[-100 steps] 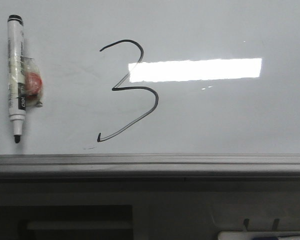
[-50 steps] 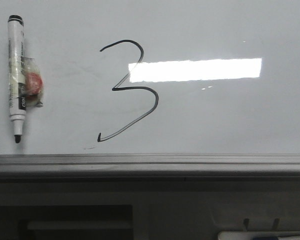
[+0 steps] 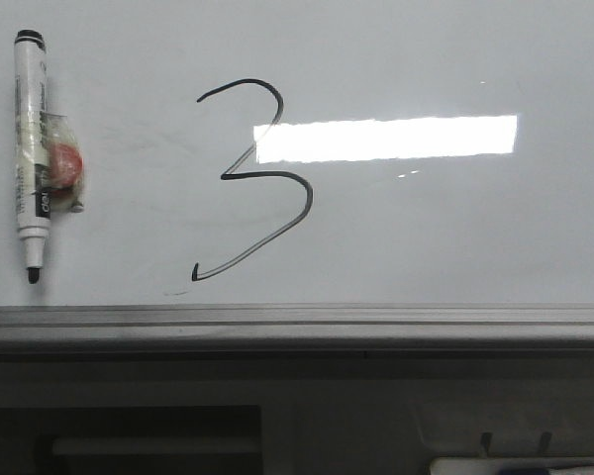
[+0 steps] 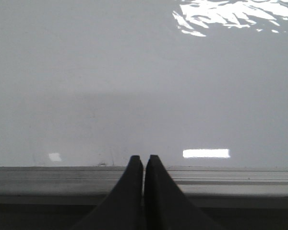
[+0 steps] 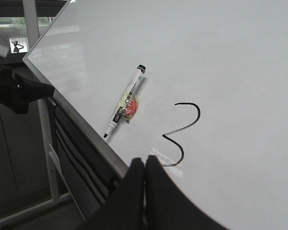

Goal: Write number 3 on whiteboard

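Note:
A thin black number 3 (image 3: 262, 178) (image 5: 180, 130) is drawn on the whiteboard (image 3: 426, 228) (image 5: 230, 72) (image 4: 134, 86), left of the bright light reflection. A white marker (image 3: 32, 153) (image 5: 126, 101) with a black tip pointing down hangs on the board at the far left, with a red lump in clear tape at its middle. Neither gripper shows in the front view. My left gripper (image 4: 144, 159) is shut and empty, facing the board's lower rail. My right gripper (image 5: 145, 160) is shut and empty, near the rail below the numeral's tail.
A grey metal rail (image 3: 297, 327) (image 4: 230, 179) runs along the board's bottom edge. Below it is a dark frame (image 3: 178, 426). The board's stand legs (image 5: 50, 158) and another arm's dark part (image 5: 14, 91) show beside the board's left edge.

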You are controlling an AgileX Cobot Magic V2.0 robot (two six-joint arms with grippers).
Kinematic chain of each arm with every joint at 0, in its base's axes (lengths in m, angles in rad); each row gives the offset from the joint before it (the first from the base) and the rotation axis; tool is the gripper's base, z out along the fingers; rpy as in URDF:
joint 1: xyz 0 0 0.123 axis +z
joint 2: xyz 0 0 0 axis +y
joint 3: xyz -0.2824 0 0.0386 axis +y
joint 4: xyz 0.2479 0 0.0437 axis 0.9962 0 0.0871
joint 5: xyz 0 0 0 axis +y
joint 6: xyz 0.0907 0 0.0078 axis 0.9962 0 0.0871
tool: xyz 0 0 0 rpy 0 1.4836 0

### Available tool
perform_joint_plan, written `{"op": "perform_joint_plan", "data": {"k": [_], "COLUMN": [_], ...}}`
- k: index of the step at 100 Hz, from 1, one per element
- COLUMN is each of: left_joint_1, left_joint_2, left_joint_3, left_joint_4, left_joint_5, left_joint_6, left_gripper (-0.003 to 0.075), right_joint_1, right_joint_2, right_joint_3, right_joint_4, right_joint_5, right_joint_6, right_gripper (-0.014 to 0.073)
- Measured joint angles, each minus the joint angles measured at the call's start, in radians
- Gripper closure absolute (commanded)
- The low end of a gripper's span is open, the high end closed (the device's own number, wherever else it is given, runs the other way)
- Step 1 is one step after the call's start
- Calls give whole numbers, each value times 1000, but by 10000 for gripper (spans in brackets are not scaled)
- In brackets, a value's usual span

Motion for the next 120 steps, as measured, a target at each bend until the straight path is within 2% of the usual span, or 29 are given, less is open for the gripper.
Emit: {"op": "perform_joint_plan", "data": {"k": [13, 25, 39, 65, 86, 102, 120], "left_joint_1": [0, 0, 0, 0, 0, 0, 0], "left_joint_2": [0, 0, 0, 0, 0, 0, 0], "left_joint_3": [0, 0, 0, 0, 0, 0, 0], "left_joint_4": [0, 0, 0, 0, 0, 0, 0], "left_joint_5": [0, 0, 0, 0, 0, 0, 0], "left_joint_6": [0, 0, 0, 0, 0, 0, 0], "left_gripper": [741, 741, 741, 741, 741, 741, 741], "right_joint_1": [-22, -101, -250, -595, -803, -900, -957], "right_joint_2": [0, 0, 0, 0, 0, -60, -222], "right_joint_3": [0, 0, 0, 0, 0, 26, 163], "right_joint_4": [0, 2, 2, 2, 2, 2, 2], "right_joint_5": [-9, -13, -14, -14, -14, -10, -8], "right_joint_6": [0, 0, 0, 1, 2, 2, 2], "right_gripper": [635, 635, 635, 635, 635, 635, 635]}}
